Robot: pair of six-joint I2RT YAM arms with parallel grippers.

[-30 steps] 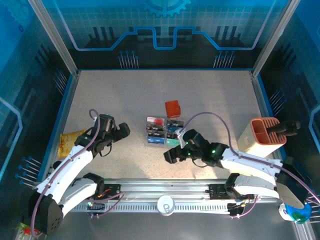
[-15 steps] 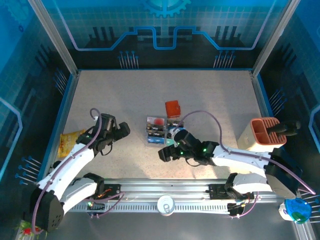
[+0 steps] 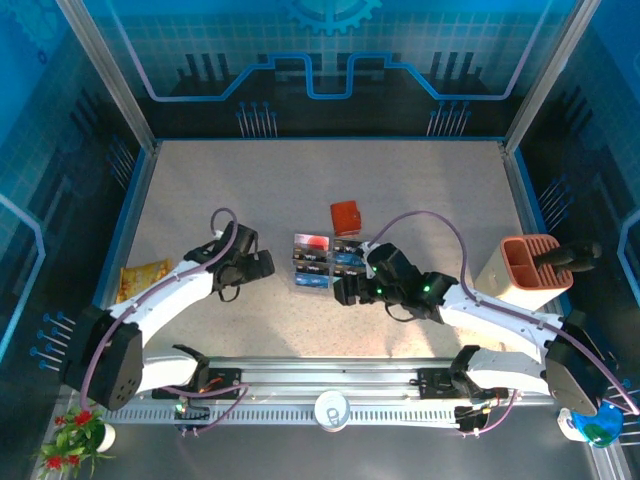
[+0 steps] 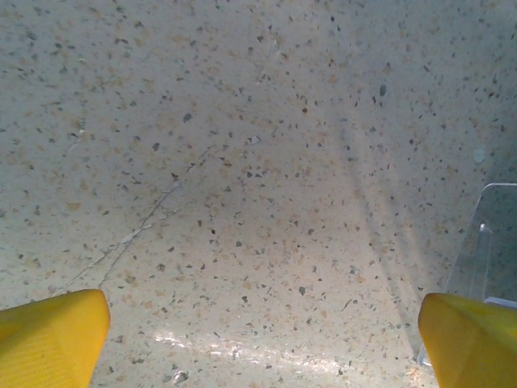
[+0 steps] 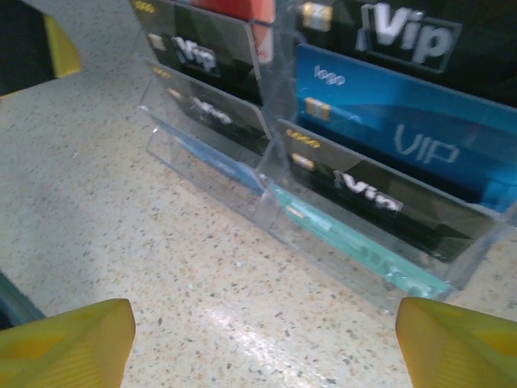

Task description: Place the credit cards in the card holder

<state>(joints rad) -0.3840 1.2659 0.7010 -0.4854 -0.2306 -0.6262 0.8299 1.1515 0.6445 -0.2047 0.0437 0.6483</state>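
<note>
Left pincer (image 4: 258, 347): I see it spread wide and empty over bare counter (image 4: 242, 162). A corner of the clear rack (image 4: 489, 242) sits at the right edge of its wrist view.
Right pincer (image 5: 260, 343): also spread, nothing between the yellow tips, low over the counter just in front of the rack.
Credit cards (image 5: 400, 133): standing tilted in the rack's tiers at the centre of the overhead frame. I make out dark, blue and teal faces.
Card holder (image 3: 346, 217): red, on the counter just above the rack in the overhead frame, apart from both pincers.
Bin (image 3: 528, 272): terracotta, right side of the overhead frame.
</note>
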